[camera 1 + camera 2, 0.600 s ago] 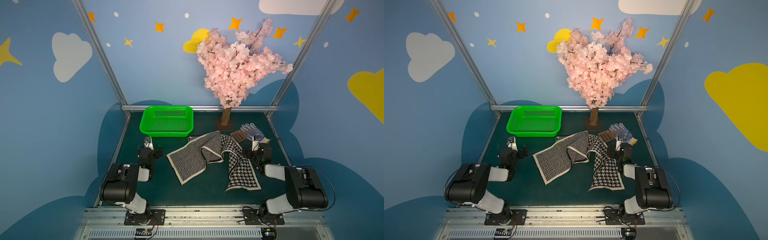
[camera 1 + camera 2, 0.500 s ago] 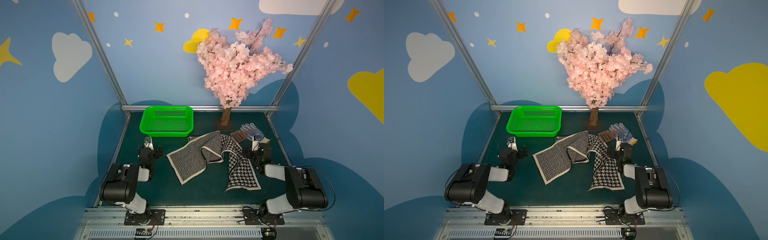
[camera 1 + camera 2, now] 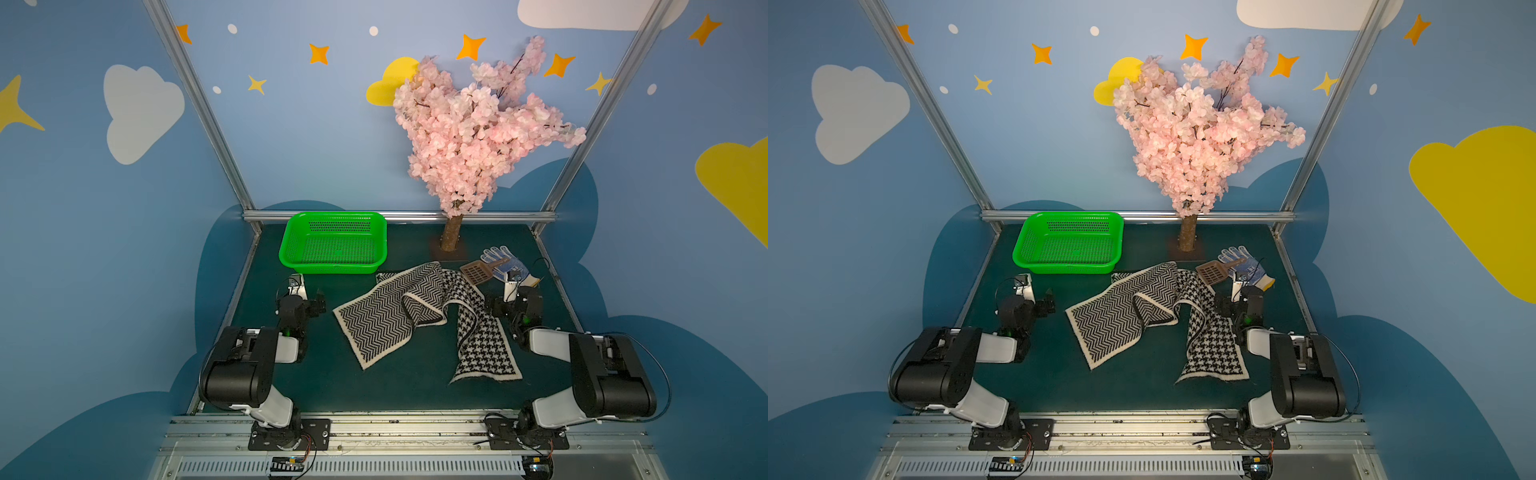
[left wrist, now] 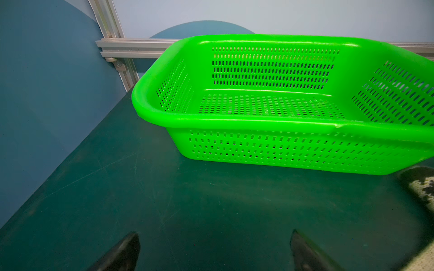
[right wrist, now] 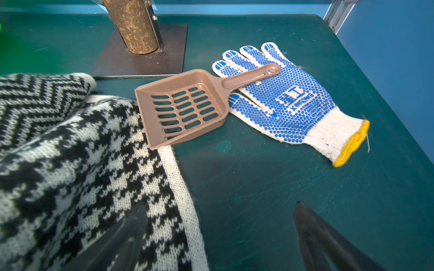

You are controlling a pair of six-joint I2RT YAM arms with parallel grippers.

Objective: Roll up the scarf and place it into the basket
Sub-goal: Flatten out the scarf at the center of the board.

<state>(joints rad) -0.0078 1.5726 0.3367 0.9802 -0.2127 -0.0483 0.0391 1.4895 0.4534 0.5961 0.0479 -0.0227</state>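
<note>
Scarf (image 3: pixel 386 316) is seen spread unrolled and loosely folded on the table (image 3: pixel 399 386), just before the basket (image 3: pixel 332 268). It is judged soft, light and floppy, best pinched at a cream-edged end. The left gripper (image 4: pixel 214 234) and right gripper (image 5: pixel 219 208) are held wide apart, empty.

The black-and-white left arm (image 3: pixel 249 361) sits low, bent at the elbow. Its black two-finger left gripper (image 4: pixel 215 234) points forward, spread wide, holding nothing. The black-and-white right arm (image 3: pixel 598 374) is bent the same way — its black right gripper (image 5: pixel 219 204) is spread wide and empty too.
</note>
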